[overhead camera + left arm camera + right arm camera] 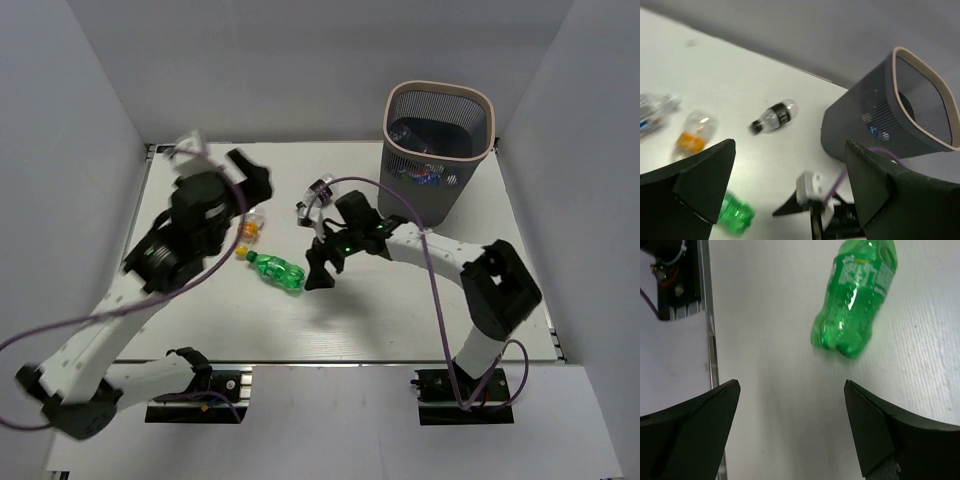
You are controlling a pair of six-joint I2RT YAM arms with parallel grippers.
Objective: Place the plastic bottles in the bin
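Green bottle (pixel 278 271) is lying on its side on the desk (pixel 380 320), centre of the top view. Your right pincer (pixel 318 268) is hovering just beside it, spread and empty. Be centring the bottle's body crosswise between the jaws before closing. Left pincer (pixel 790 144) is gaping too, empty.

**Left arm** (pixel 95 335): rises from its base, folds back to a low elbow at the near left, then reaches forward and up. Its outline is blurred.

**Left gripper** (pixel 247 180): at the arm's far end. Both fingers (pixel 700 185) are spread wide with nothing between them.

**Right arm** (pixel 497 288): upright from its base to a raised elbow, with the forearm stretched leftward.

**Right gripper** (pixel 320 268): tipped downward. Its fingers (pixel 695 420) are wide apart and hold nothing.
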